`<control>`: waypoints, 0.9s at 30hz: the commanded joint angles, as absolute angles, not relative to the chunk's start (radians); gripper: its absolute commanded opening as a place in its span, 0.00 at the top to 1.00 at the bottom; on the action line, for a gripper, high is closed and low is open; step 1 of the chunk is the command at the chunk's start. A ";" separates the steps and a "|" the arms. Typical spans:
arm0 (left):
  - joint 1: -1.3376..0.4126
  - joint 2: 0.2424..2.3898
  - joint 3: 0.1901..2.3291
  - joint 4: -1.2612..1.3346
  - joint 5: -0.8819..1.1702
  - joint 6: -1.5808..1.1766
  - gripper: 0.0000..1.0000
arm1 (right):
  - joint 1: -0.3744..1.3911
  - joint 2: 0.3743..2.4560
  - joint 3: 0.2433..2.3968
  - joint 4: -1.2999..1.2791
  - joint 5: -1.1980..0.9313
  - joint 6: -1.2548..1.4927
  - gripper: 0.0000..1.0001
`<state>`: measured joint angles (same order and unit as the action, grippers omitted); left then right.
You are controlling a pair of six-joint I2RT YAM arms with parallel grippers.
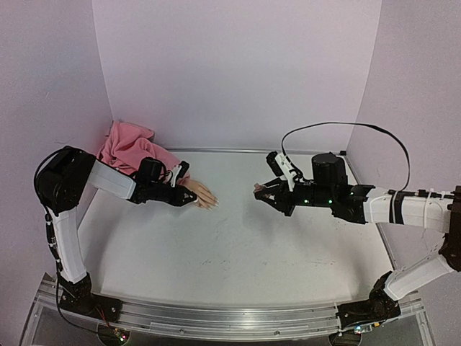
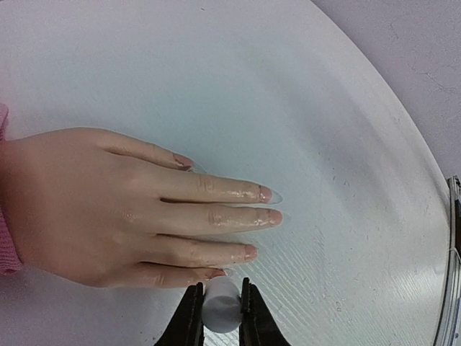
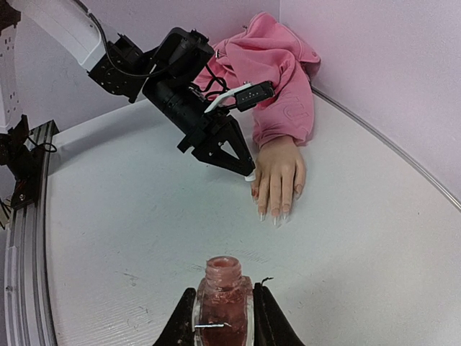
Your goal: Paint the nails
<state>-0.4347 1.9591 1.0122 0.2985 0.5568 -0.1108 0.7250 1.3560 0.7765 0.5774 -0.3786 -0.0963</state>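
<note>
The flesh-coloured mannequin hand (image 2: 108, 209) lies palm down on the white table, fingers close together, and its pink sleeve (image 1: 133, 148) is bunched in the back left corner. Its nails (image 2: 265, 193) are long and pale; the little finger's tip (image 2: 216, 273) looks reddish. My left gripper (image 2: 222, 290) is shut on the white polish cap (image 2: 222, 308), right at that little fingertip; the brush under the cap is hidden. My right gripper (image 3: 225, 297) is shut on the open pinkish polish bottle (image 3: 225, 310), held upright well to the right of the hand (image 3: 279, 173).
Lilac walls close in the table at the back and on both sides. A metal rail (image 1: 216, 317) runs along the near edge by the arm bases. A black cable (image 1: 346, 128) loops above the right arm.
</note>
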 commanded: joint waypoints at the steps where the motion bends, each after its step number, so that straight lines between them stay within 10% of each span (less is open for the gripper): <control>1: -0.424 1.932 1.023 0.355 0.569 -0.126 1.00 | 0.725 1.353 0.805 0.640 -0.405 -0.083 1.00; 27: -0.421 1.970 1.052 0.337 0.598 -0.127 1.00 | 0.725 1.363 0.808 0.640 -0.409 -0.082 1.00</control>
<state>-0.4244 1.9671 1.0130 0.2974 0.5755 -0.1291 0.7250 1.3621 0.7765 0.5774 -0.3824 -0.0925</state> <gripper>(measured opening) 0.151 0.218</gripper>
